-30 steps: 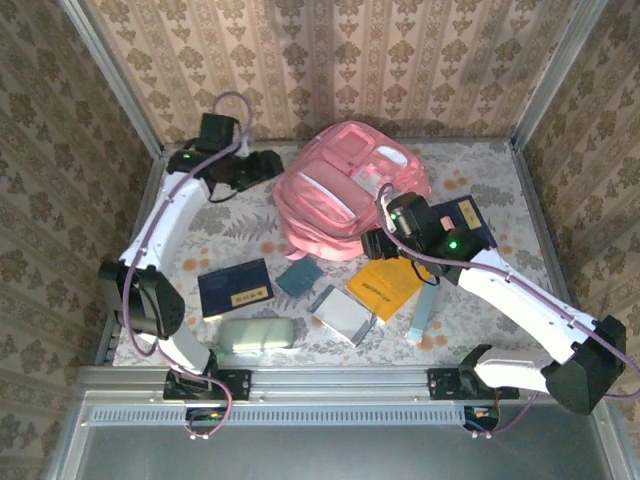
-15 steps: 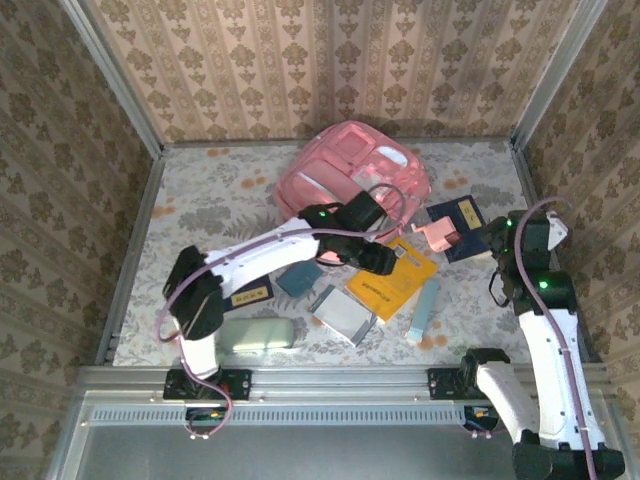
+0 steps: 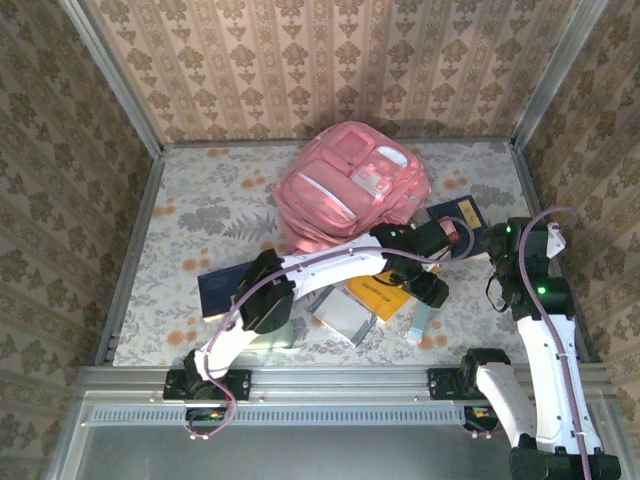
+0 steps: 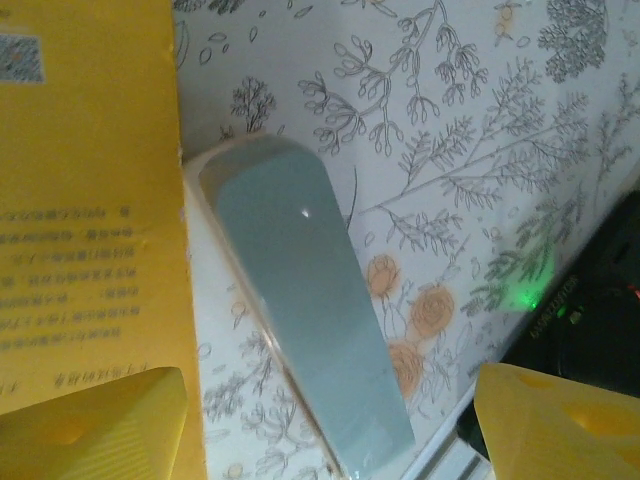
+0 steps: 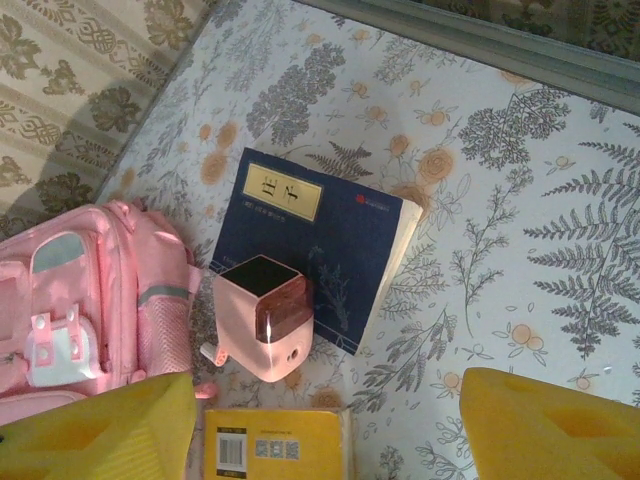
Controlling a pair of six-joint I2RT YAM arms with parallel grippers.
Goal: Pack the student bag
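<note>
Swung across from the upper left corner, the left fingers [image 4: 90, 425] hang spread wide astride a slim grey-blue case [image 4: 300, 300], whose long axis runs upper left to lower right in the wrist view. The right fingers [image 5: 540, 420] are spread and empty. The student bag [image 3: 350, 190] lies upper centre.

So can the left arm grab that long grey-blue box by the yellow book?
Probably yes. The left gripper hangs open right above the grey-blue box and nothing lies on it, though the yellow book lies close along one side.
</note>
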